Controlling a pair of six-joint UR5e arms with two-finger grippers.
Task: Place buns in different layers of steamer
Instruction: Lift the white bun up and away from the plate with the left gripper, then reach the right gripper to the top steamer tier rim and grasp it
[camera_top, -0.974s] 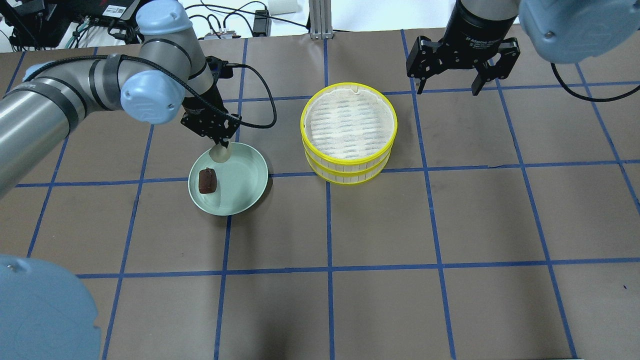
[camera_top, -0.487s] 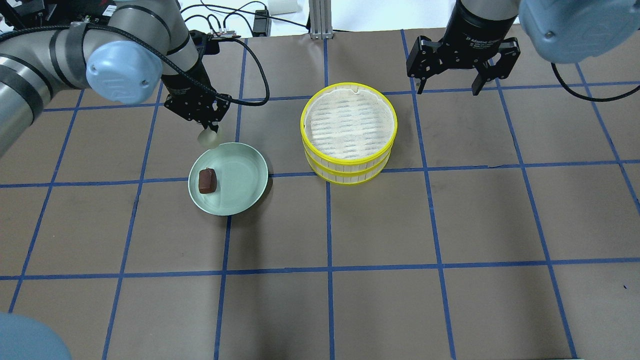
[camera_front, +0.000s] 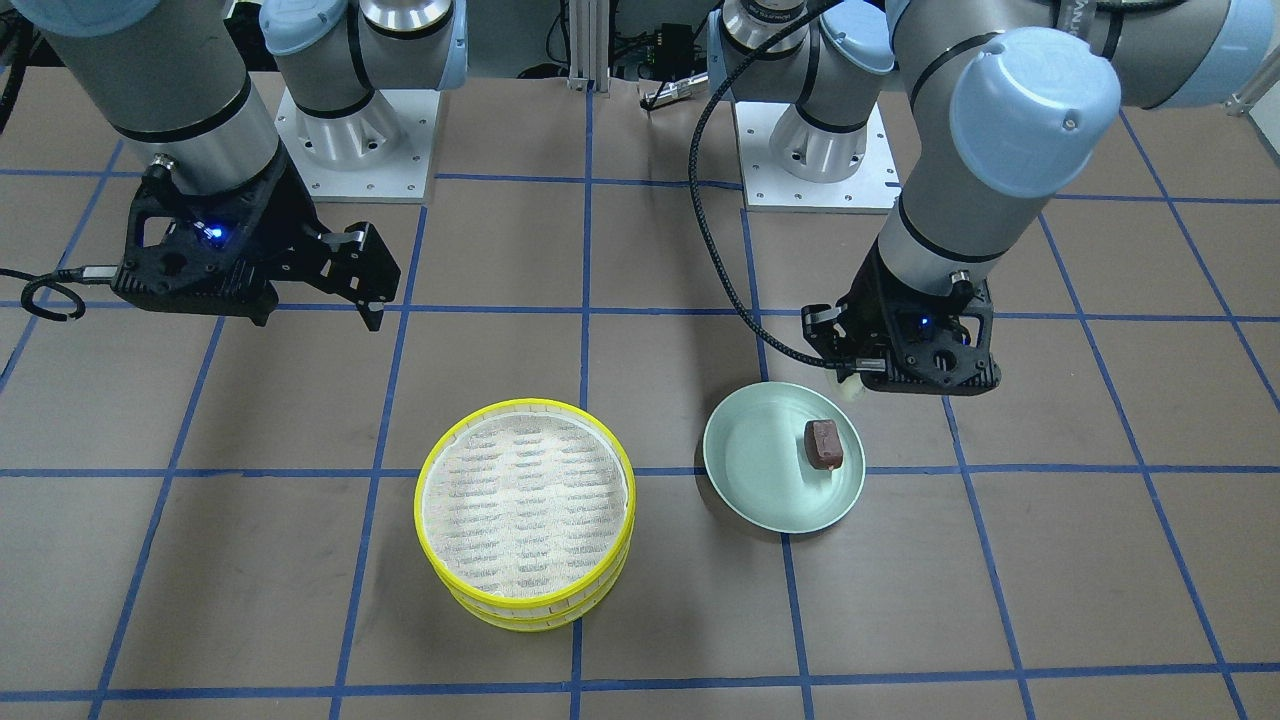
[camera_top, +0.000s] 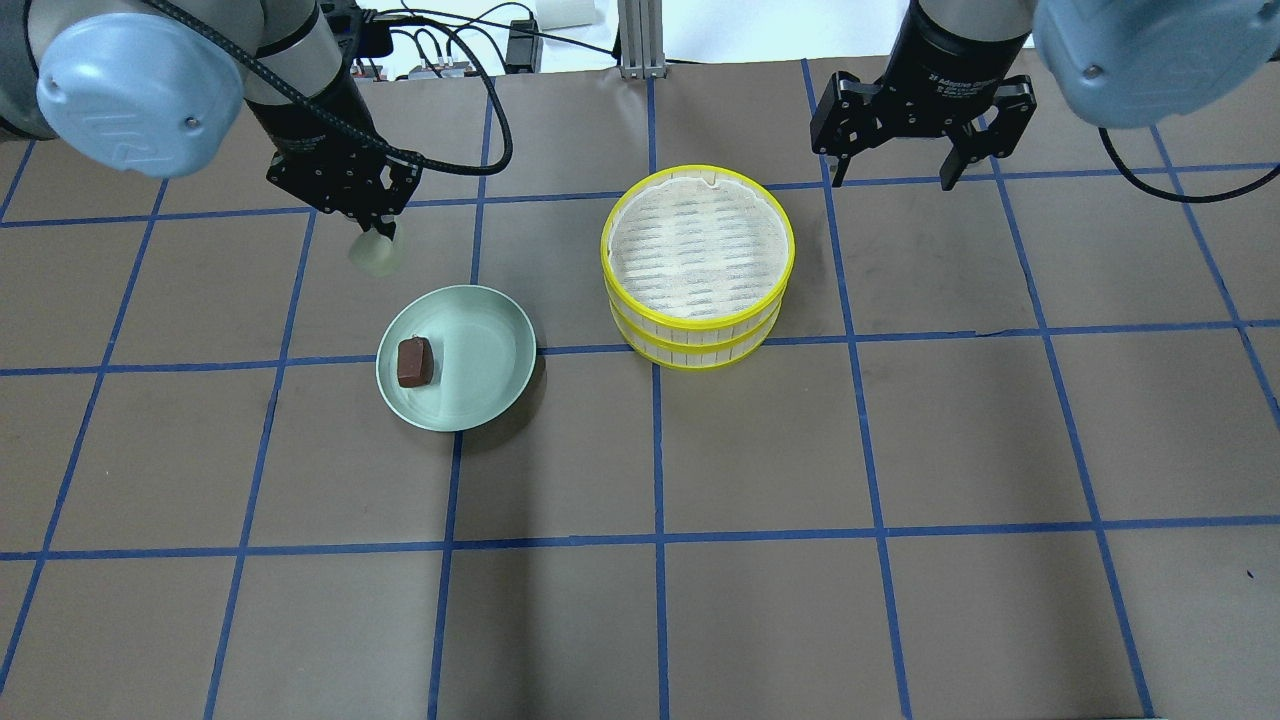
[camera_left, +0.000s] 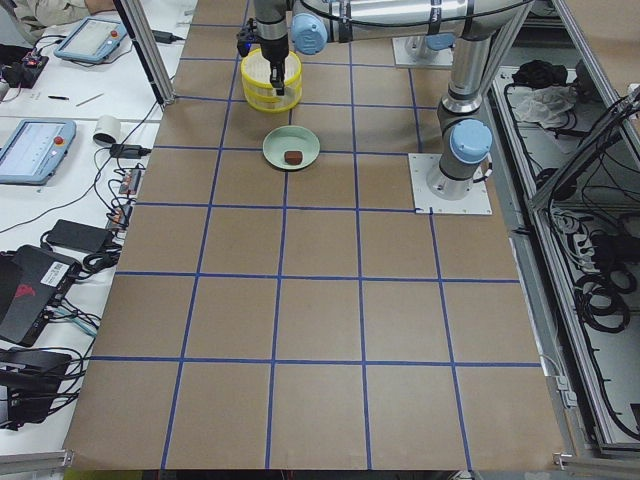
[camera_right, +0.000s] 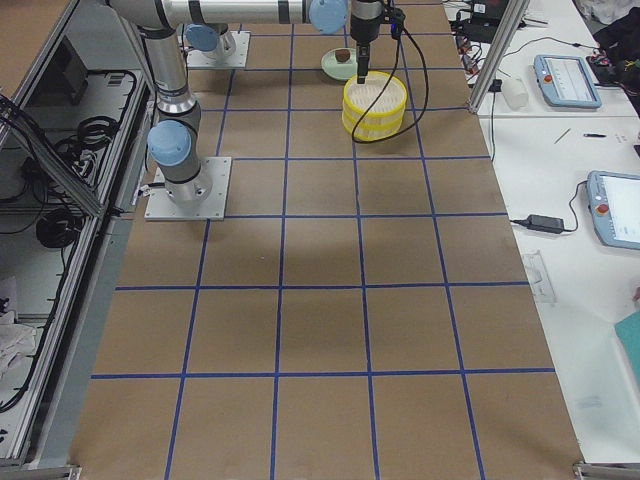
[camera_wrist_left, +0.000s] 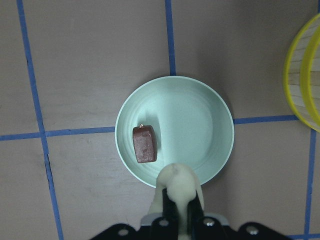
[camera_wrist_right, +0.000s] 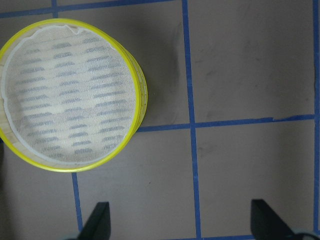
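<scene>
1. Cream bun (camera_top: 374, 255) is pinched in the left gripper (camera_top: 379, 236), lifted clear, well left of the steamer (camera_top: 697, 322).
2. Brown bun (camera_top: 413, 362) lies on the green plate (camera_top: 490, 345), left of the steamer.
3. Right gripper (camera_top: 893, 180) hangs spread wide, right of the steamer and apart from it.
4. You are likely at the carry step. Next, bring the right gripper to the rim of the steamer's top tray and close on it, while the left gripper keeps hold of the cream bun.

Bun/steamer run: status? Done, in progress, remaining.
Done: nothing placed. The steamer has its two trays stacked, the top floor bare and the lower one hidden.
In hand: the left gripper is shut on the cream bun, above the table beside the plate.
Left: the brown bun lies on the plate, the right gripper hangs open near the steamer, and each bun needs its own layer.
</scene>
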